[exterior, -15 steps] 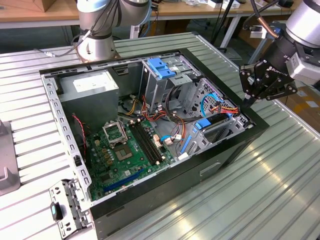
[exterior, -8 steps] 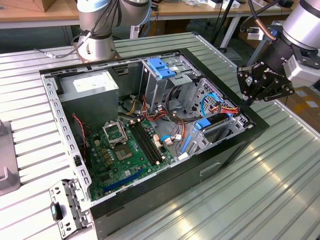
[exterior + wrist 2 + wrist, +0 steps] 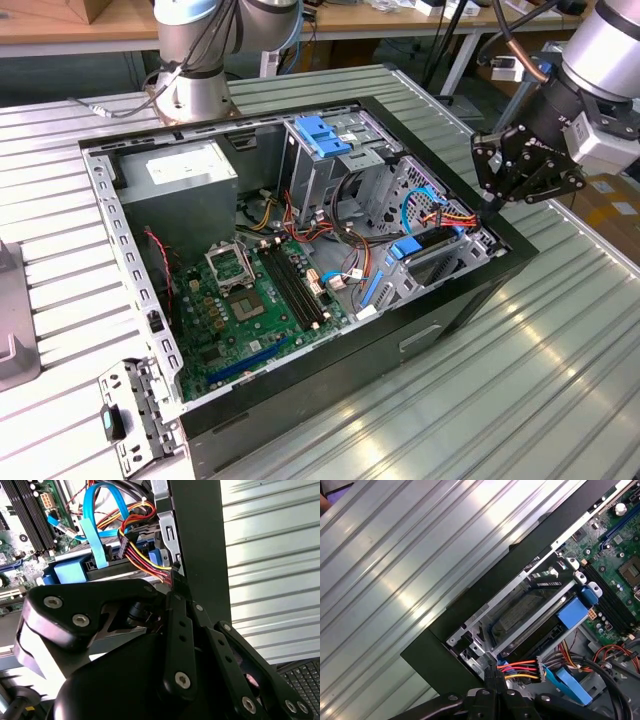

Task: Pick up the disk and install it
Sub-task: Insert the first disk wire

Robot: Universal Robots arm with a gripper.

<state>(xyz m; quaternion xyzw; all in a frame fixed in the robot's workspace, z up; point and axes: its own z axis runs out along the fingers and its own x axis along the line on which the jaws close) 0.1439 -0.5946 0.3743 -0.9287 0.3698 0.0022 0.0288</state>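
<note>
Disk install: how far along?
Looks mostly done: the disk lies in its bay at the case's front corner, blue carrier tab visible. The gripper sits low at that corner beside the cables, holding nothing visible. Whether the disk is fully seated can't be told.

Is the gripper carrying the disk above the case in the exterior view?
No: the gripper is down at the computer case's edge, fingertips together on coloured wires.

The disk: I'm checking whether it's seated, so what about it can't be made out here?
- Exterior view: the carrier and cage hide most of the disk.
- Second wrist view: the gripper hides part of it.
- First wrist view: cage bars cross it, so its seating cannot be told.
</note>
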